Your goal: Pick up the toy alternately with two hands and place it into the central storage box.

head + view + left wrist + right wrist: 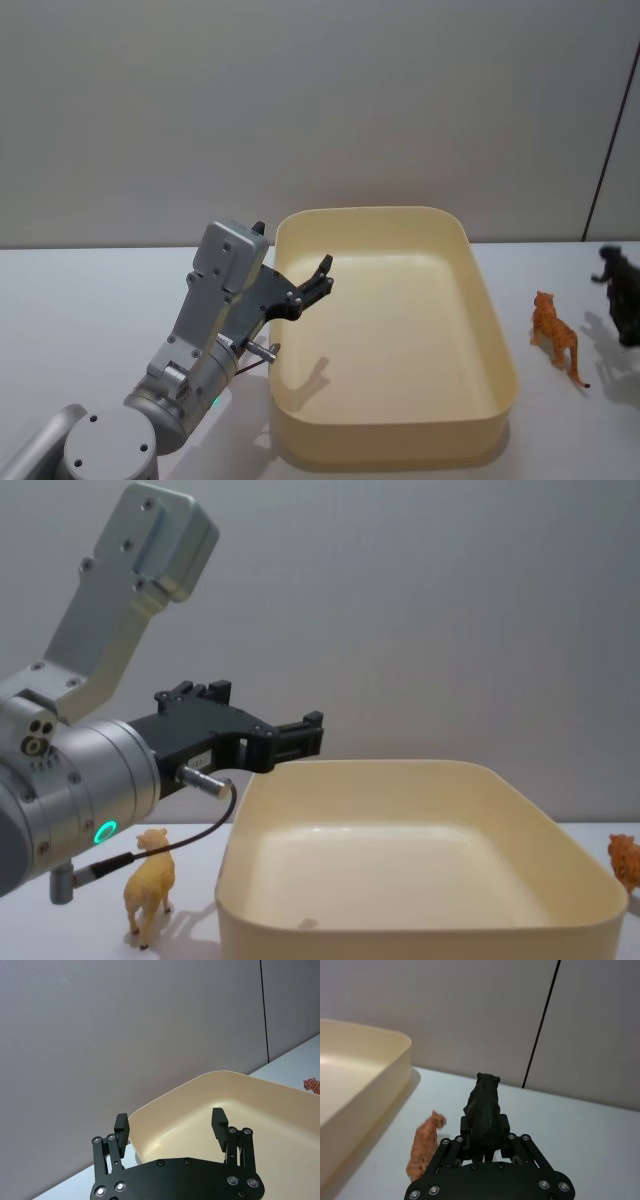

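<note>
Clamping right gripper (484,1129) jaws narrow on the black toy animal (482,1097) by its flanks, low centre of the right wrist frame and far right edge of the head frame, just beside the orange tiger (555,335) on the worktop (90,300). Hanging left gripper (325,275) over the left rim of the central storage box (495,335), mid-frame, jaws wide and empty. Likely needing lifting straight up, clearing the tiger, carrying leftward over the box wall and releasing low inside.
</note>
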`<state>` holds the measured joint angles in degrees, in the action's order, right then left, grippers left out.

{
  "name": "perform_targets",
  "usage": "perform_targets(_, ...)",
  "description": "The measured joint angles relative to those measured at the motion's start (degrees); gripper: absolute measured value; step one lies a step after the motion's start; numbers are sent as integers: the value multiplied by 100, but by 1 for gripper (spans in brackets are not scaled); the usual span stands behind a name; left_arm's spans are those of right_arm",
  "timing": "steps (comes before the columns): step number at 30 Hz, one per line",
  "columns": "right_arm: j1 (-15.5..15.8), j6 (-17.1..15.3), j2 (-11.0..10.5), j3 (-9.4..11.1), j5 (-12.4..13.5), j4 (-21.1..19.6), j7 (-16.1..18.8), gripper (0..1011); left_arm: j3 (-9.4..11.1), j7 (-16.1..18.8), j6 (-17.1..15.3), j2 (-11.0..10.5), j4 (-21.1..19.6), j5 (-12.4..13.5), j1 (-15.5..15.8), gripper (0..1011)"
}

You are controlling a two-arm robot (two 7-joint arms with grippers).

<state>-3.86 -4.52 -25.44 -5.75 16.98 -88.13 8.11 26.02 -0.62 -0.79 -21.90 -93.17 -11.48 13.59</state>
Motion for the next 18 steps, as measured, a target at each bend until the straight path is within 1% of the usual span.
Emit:
perform_targets(4, -177, 52, 38, 22, 133, -121, 13, 288, 0, 0, 0, 0, 0, 0, 0, 1001)
perform_targets(7, -301, 37, 67, 25, 215, -192, 101, 287, 0, 0, 0, 0, 0, 0, 0, 1001)
perform_targets(8, -301, 37, 67, 25, 215, -192, 101, 287, 0, 0, 0, 0, 0, 0, 0, 1001)
perform_targets(10, -417, -21, 99, 16, 276, -246, 208, 287, 0, 0, 0, 0, 0, 0, 0, 1001)
perform_targets(14, -517, -109, 133, -10, 314, -284, 341, 287, 0, 0, 0, 0, 0, 0, 0, 1001)
perform_targets(18, -664, -285, 194, -81, 332, -305, 591, 288, 0, 0, 0, 0, 0, 0, 0, 1001)
